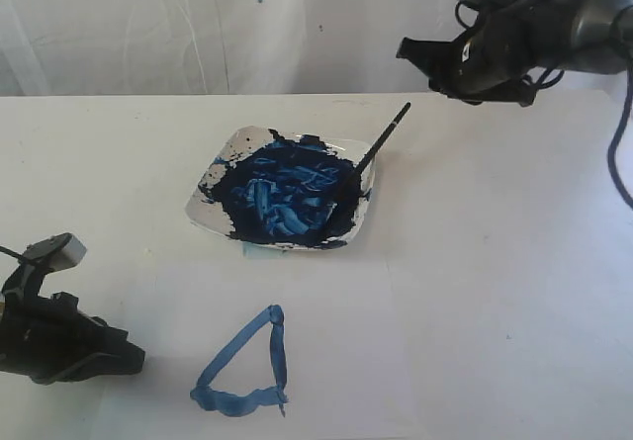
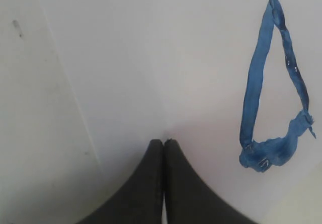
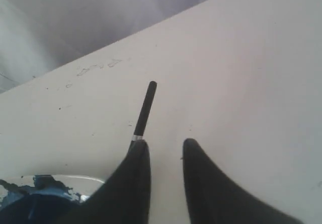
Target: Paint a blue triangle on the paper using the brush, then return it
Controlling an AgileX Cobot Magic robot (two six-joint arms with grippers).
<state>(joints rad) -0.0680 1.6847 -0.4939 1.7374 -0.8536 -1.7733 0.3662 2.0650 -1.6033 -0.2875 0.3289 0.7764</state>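
Note:
A blue triangle point(image 1: 247, 366) of thick uneven strokes is painted on the white paper point(image 1: 326, 351) near the front; the left wrist view shows the blue triangle point(image 2: 274, 103) too. The thin black brush point(image 1: 376, 149) lies with its tip in the blue paint of the white square plate point(image 1: 203, 208), its handle sticking out over the rim. My right gripper point(image 1: 415, 49) hangs open above the table, right of the plate, holding nothing; the brush point(image 3: 145, 110) handle shows just beyond one of its fingers point(image 3: 138, 153). My left gripper point(image 2: 164, 142) rests shut and empty on the paper point(image 2: 151, 58), left of the triangle.
The plate holds a thick dark blue paint mass point(image 1: 287, 188). A pale curtain point(image 1: 198, 25) hangs behind the table's back edge. The right arm's cables point(image 1: 623, 143) hang at the far right.

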